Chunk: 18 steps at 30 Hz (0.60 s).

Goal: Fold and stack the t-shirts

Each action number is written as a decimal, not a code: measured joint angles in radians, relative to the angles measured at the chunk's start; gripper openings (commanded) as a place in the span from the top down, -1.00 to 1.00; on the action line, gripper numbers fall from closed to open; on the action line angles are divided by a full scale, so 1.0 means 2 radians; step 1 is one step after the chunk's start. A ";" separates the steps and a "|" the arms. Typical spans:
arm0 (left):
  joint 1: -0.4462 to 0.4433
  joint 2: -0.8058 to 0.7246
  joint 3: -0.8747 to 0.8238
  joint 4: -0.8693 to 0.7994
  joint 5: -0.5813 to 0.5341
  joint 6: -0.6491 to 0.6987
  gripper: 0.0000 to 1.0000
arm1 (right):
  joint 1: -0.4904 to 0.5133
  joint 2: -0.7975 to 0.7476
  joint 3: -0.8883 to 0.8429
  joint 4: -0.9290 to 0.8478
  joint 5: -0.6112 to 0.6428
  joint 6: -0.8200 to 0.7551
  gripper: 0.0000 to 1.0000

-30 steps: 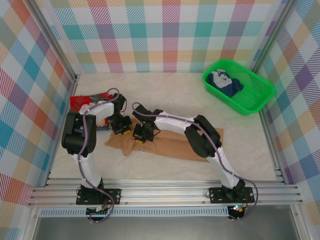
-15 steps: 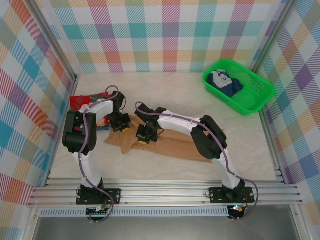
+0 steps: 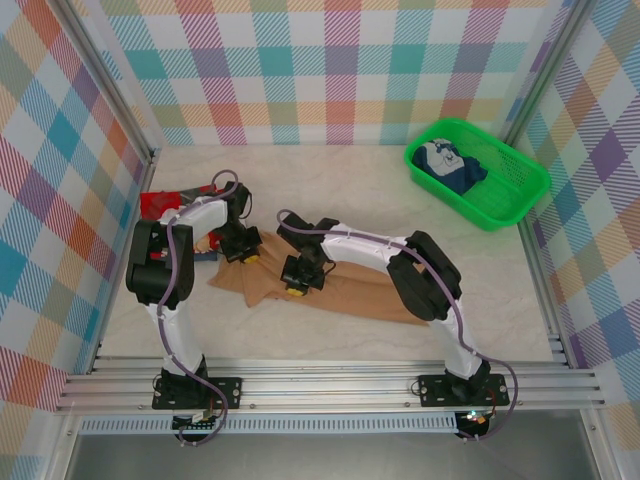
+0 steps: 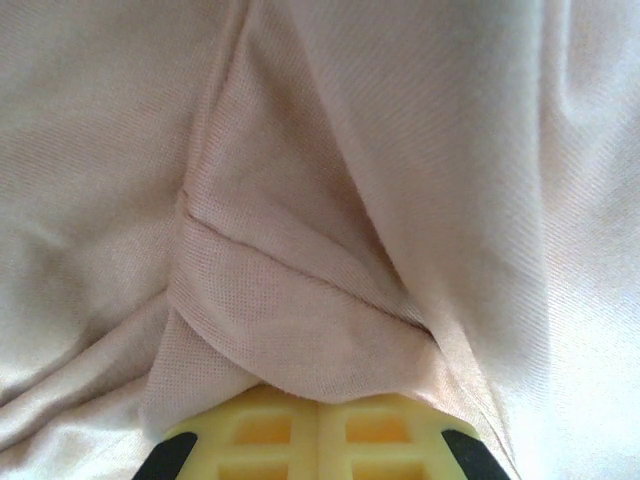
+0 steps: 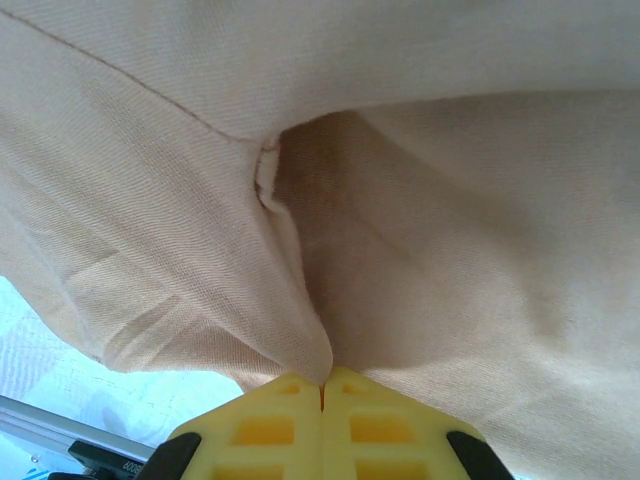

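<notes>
Left gripper (image 4: 318,425): yellow fingers pressed together, fold of soft tan-brown cloth t-shirt (image 4: 300,300) pinched between them. Right gripper (image 5: 322,392): yellow fingers likewise closed tight, edge of same shirt clamped at tips. Shirt seen crumpled on pale marbled table (image 3: 340,180) beneath both grippers, bulk trailing to right of right gripper. Red cloth t-shirt (image 3: 165,205) laid near, left of left gripper. Green plastic mesh basket (image 3: 520,200) set well apart, far right beyond right gripper; dark blue-and-white cloth (image 3: 450,165) held inside.

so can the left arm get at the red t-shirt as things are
probably yes, but not right now: the red t-shirt lies close beside the left arm with nothing between them, yet its jaws are shut on a fold of the tan t-shirt, so it would have to let go first.
</notes>
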<state>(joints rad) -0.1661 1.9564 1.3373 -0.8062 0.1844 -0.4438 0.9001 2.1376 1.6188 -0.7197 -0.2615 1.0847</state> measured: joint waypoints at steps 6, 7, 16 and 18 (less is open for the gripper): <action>0.000 0.006 0.010 -0.003 -0.009 0.009 0.96 | -0.005 -0.002 -0.002 -0.003 -0.007 -0.005 1.00; 0.000 0.007 0.012 -0.004 -0.010 0.011 0.96 | -0.006 -0.002 -0.002 -0.004 -0.007 -0.007 1.00; 0.000 0.010 0.024 -0.015 -0.026 0.025 0.76 | -0.014 -0.002 0.011 -0.034 -0.013 -0.040 0.98; 0.000 0.010 0.026 -0.015 -0.029 0.026 0.53 | -0.015 -0.002 0.014 -0.035 -0.023 -0.046 0.91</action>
<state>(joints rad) -0.1665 1.9755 1.3888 -0.8360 0.1257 -0.3923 0.8700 2.1326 1.6478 -0.7891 -0.3065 0.9920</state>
